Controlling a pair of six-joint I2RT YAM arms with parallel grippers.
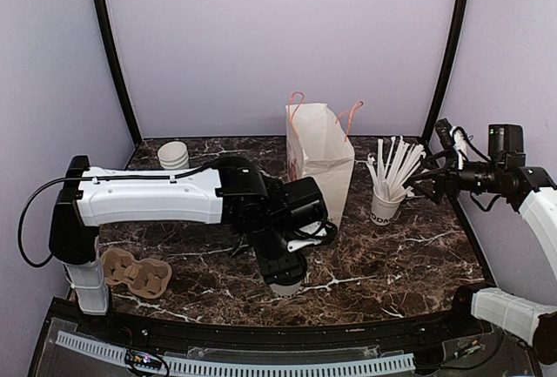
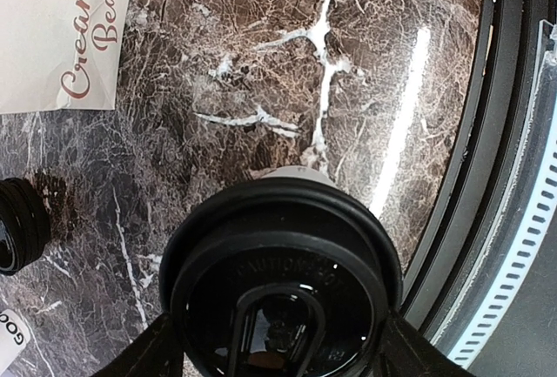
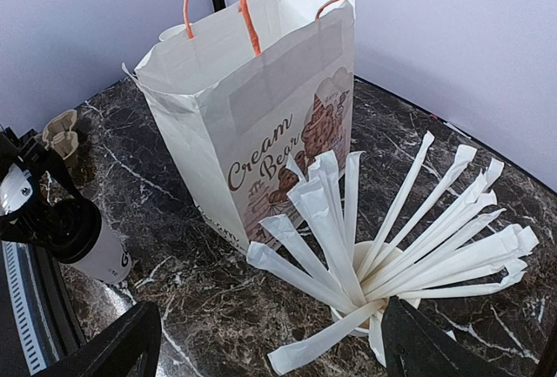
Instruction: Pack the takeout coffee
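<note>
1. Presently, the takeout coffee (image 3: 106, 257) is gripped at its black lid (image 2: 283, 307) by the left end effector (image 2: 280, 346), whose fingers are set against opposite sides of the rim. Whether the cup's base rests on the worktop (image 2: 261, 72) cannot be told.
2. Low in the centre of the top view, the cup is seen under the left wrist, well apart from the paper bag (image 1: 320, 155) above it in the frame.
3. The grip is taken from above, probably so that the cup can be carried upright and lowered through the bag's open mouth.
4. The right end effector (image 3: 270, 316) is spread wide and holds nothing. It is pointed at the bag and the cup of wrapped straws (image 3: 392, 238), perhaps so that the bag can be steadied.
5. Packing is judged barely begun: a lift and a carry over the bag's rim are called for.
</note>
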